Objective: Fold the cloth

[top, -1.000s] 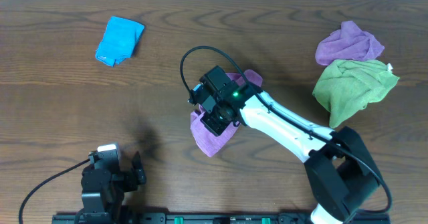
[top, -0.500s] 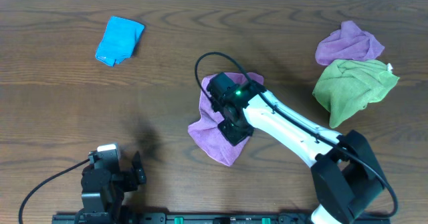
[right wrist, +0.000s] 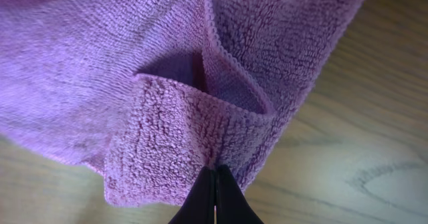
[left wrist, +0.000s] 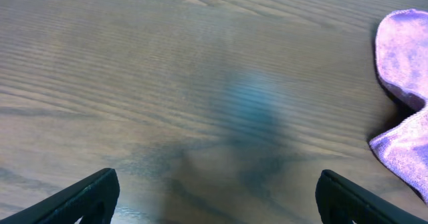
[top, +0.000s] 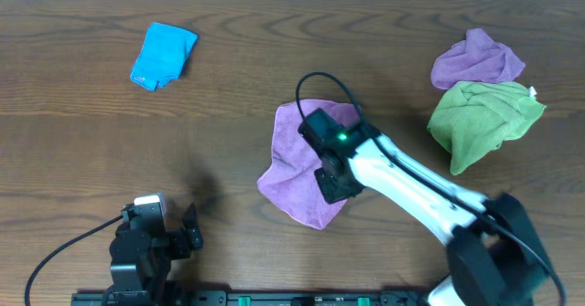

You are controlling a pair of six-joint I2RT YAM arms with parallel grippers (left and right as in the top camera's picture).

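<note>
Wooden table (top: pixel 91 114), cloth (top: pixel 297 160) lying rumpled near its middle.
At the far right, green rag (top: pixel 480 114) touching violet rag (top: pixel 477 59); far left, small blue rag (top: pixel 163 55). Right claw (right wrist: pixel 215 190) clenched on a folded-over edge of the cloth; left claw (left wrist: pixel 214 204) released, spread wide over bare wood.

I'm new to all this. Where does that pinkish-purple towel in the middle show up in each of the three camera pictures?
Overhead: the cloth lies mid-table, partly under the right arm.
Left wrist: only the cloth's edge shows, at the right border.
Right wrist: the cloth fills the upper picture, with the right gripper shut on a folded edge.
Shared landmark: the brown wood-grain table, in all three.
</note>
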